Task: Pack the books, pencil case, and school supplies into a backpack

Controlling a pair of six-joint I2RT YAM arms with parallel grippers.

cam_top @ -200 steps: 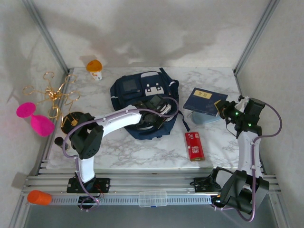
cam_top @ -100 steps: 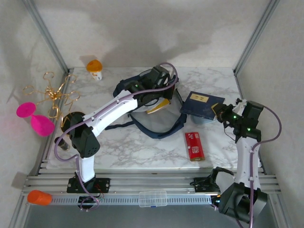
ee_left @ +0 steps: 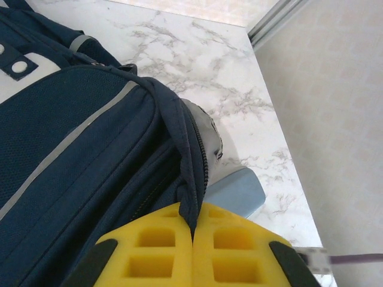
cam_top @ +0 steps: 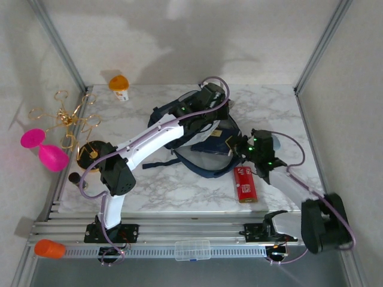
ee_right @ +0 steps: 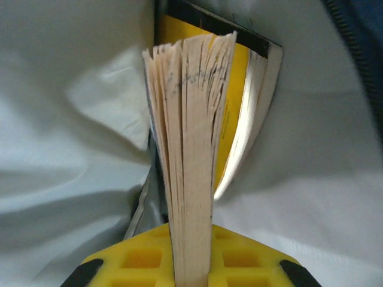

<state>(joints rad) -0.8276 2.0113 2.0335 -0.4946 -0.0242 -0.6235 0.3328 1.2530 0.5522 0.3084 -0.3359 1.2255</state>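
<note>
The navy backpack (cam_top: pixel 163 113) lies mid-table with its mouth facing right. My left gripper (cam_top: pixel 206 116) is shut on the zipper edge of the backpack (ee_left: pixel 78 131), the fabric pinched between the yellow pads (ee_left: pixel 194 230). My right gripper (cam_top: pixel 236 146) is shut on a navy book (cam_top: pixel 222 140) and has it partly inside the opening. In the right wrist view the book's page edge (ee_right: pixel 185 149) sits between my fingers (ee_right: pixel 191 266), against pale lining, beside a yellow-covered book (ee_right: pixel 230 101). The blue-grey pencil case (ee_left: pixel 236 190) lies just past the backpack. The red box (cam_top: pixel 245 183) lies on the table near my right arm.
An orange capped object (cam_top: pixel 118 84) stands at the back left. Gold wire pieces (cam_top: pixel 66 116), pink shapes (cam_top: pixel 42 149) and a black-and-gold disc (cam_top: pixel 90 150) sit along the left edge. A clear box (cam_top: pixel 191 250) rests on the front rail.
My right arm swung left from the table's right side, carrying the navy book into the backpack's mouth. My left gripper kept its hold on the backpack's edge and shifted slightly right.
</note>
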